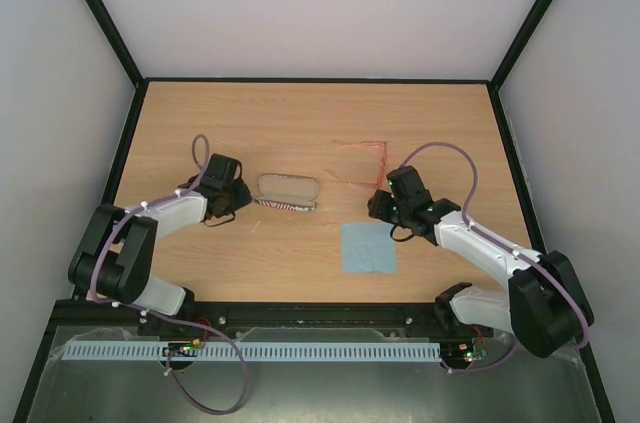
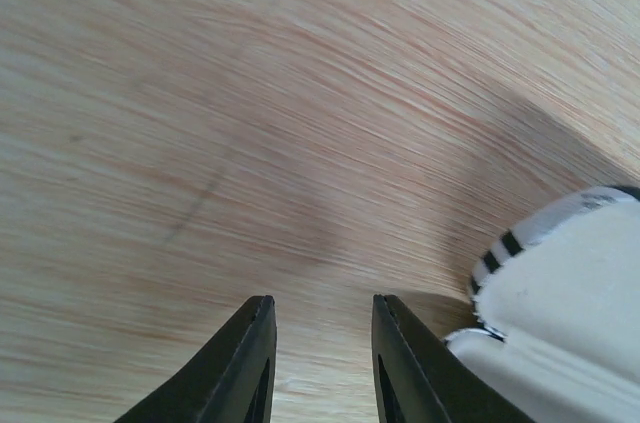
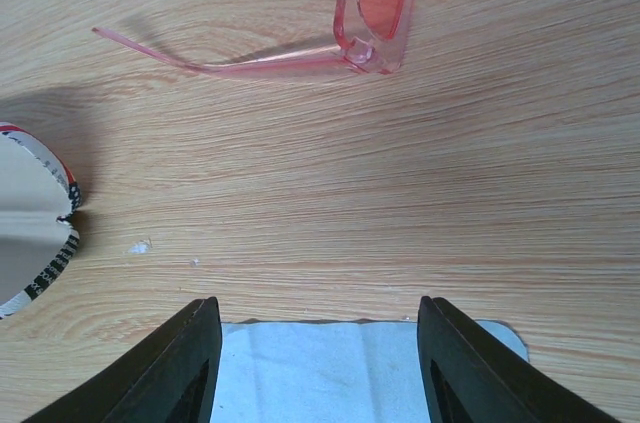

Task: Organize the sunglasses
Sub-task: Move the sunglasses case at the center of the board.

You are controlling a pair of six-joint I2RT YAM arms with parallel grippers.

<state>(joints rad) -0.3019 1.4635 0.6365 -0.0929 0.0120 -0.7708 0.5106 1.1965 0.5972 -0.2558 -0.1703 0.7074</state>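
Note:
The pink plastic-framed sunglasses (image 1: 362,165) lie open on the table at centre right; in the right wrist view (image 3: 370,18) one lens and a long arm show at the top. My right gripper (image 1: 385,209) is open and empty, just below and right of them, over the far edge of the light blue cloth (image 3: 340,368). The flag-patterned case (image 1: 288,193) lies open at centre left; its edge shows in the left wrist view (image 2: 570,293). My left gripper (image 1: 230,199) is open and empty beside the case's left end.
The light blue square cloth (image 1: 368,247) lies flat in front of the sunglasses. The case's end also shows at the left of the right wrist view (image 3: 30,223). A black frame borders the wooden table (image 1: 300,123).

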